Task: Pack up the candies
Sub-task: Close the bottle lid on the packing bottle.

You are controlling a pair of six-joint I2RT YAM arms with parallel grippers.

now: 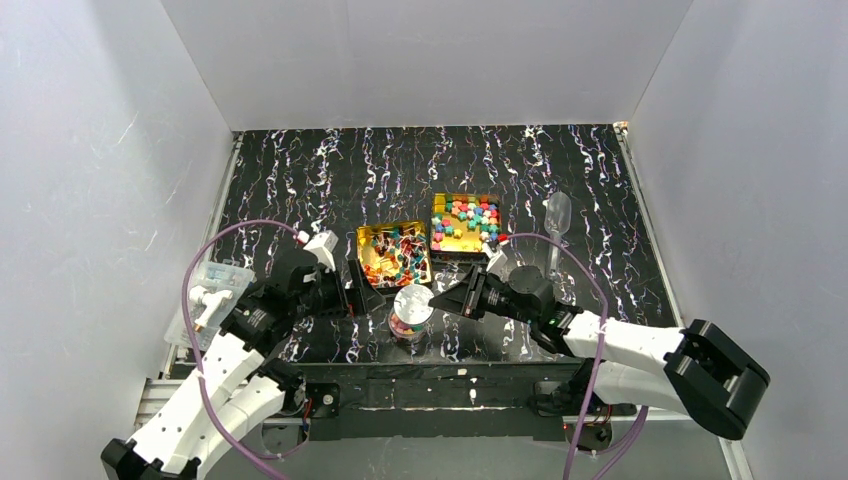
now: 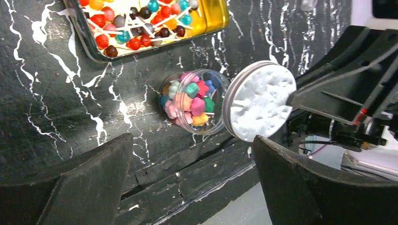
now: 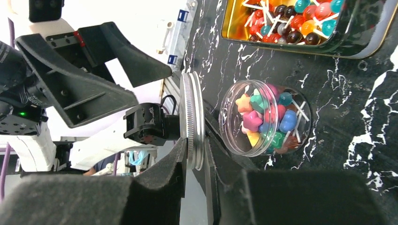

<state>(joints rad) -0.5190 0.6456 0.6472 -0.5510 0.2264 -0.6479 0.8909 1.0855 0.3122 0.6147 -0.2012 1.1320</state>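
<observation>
found clear jar upright near front edge of black marbled table, between the two grippers; mouth uncovered; well filled with candies, mixed pink, green, blue and yellow, some on sticks. noted further candies lying in two gold tins just behind jar, second tin further back and to the right. recorded right gripper pinching round white lid, one finger pressed on each face; lid held tilted, close beside and above jar mouth, not seated; contact with jar rim not determinable. recorded left gripper hovering at jar's other side, fingers spread wide, holding nothing, apart from jar. observed clear scoop lying right of far tin; clear plastic box at table's left edge.
</observation>
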